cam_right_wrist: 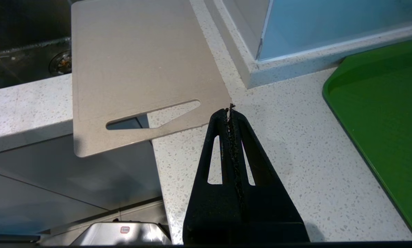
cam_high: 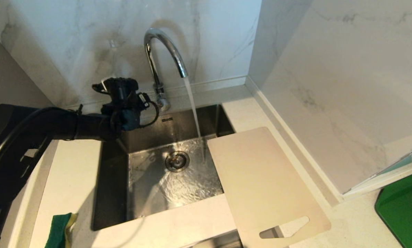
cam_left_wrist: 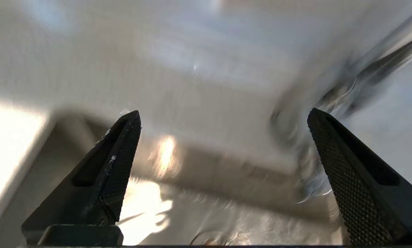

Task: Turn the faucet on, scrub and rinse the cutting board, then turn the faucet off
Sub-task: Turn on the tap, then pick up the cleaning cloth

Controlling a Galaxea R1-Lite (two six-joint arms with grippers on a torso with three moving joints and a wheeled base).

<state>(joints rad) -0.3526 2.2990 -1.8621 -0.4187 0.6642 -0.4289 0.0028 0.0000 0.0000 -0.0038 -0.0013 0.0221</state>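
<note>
Currently, stock on hand, taken from the head view unless noted.

Faucet [cam_high: 164, 58]: chrome gooseneck, upper centre of frame, running. A stream falls from the spout into the steel sink [cam_high: 116, 193] and lands near the drain [cam_high: 177, 161]. I judge the turn-on step done.

Left tool [cam_high: 123, 90]: mine, upper left of frame, just beside the faucet base. Released, fingers [cam_left_wrist: 123, 151] spread wide, nothing between them in the left wrist view.

Right tool [cam_right_wrist: 230, 113]: mine, outside the head view. Clenched on nothing, hanging over the speckled counter [cam_right_wrist: 295, 155] close to the board's handle end, as the right wrist view shows.

Cutting board [cam_high: 261, 182]: beige, lower centre-right, lying flat across the sink's right rim and the counter, handle slot nearest the bottom edge and overhanging the counter front. The stream falls just beside its far corner; whether it wets the board I cannot tell.

Sponge [cam_high: 61, 230]: green and yellow, lower left corner, on the counter, untouched.

Green mat [cam_high: 404, 210]: lower right corner, not part of the job.

Outstanding, by my reckoning: scrub, rinse, shut-off.
</note>
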